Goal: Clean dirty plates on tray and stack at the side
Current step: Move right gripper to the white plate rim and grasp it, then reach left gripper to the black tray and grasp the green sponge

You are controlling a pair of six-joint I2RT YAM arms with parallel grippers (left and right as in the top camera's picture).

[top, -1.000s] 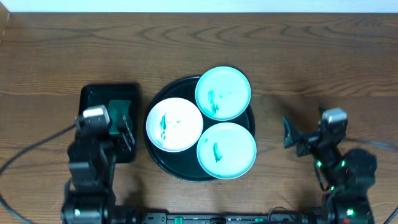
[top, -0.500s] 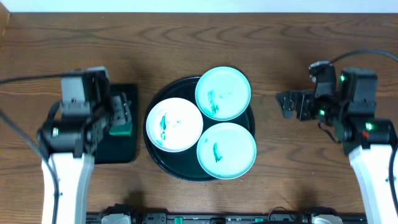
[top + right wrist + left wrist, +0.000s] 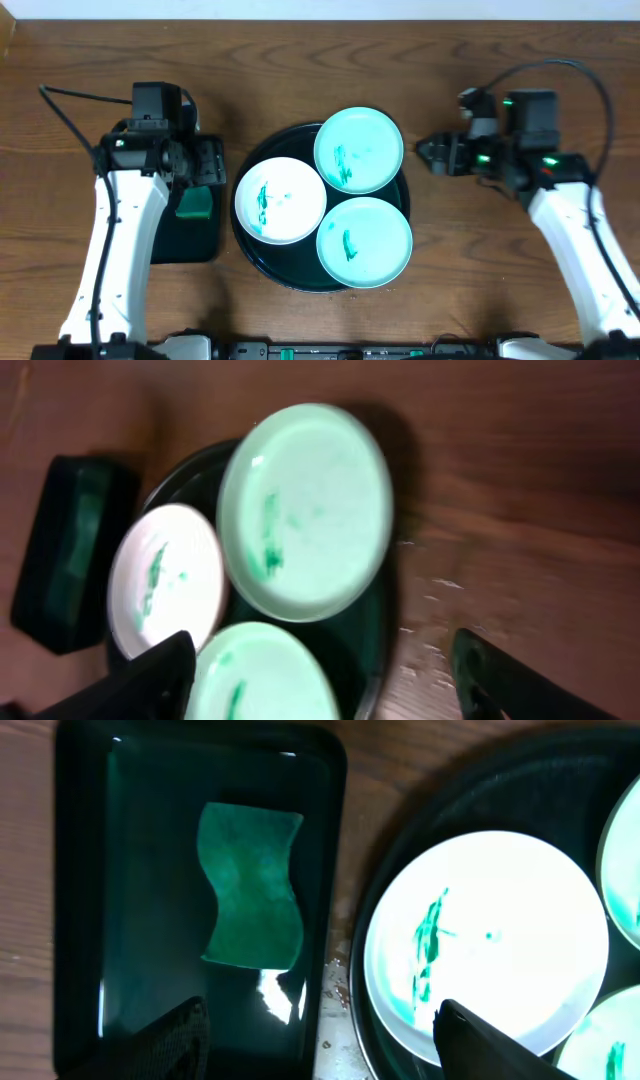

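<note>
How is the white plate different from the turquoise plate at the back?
The white plate is white; the back plate is pale turquoise. The white plate sits inside the round black tray; the back plate pokes over its rim. Both are round with green smears.

Round black tray (image 3: 262, 266) flat on surface. White plate (image 3: 280, 200) left, far turquoise plate (image 3: 359, 149) overhanging rim, near turquoise plate (image 3: 364, 241) right; all green-smeared.

Glossy smooth plates (image 3: 280, 200), shiny black tray (image 3: 262, 262), matt rough green sponge (image 3: 250, 885), grained wooden table (image 3: 320, 60).
</note>
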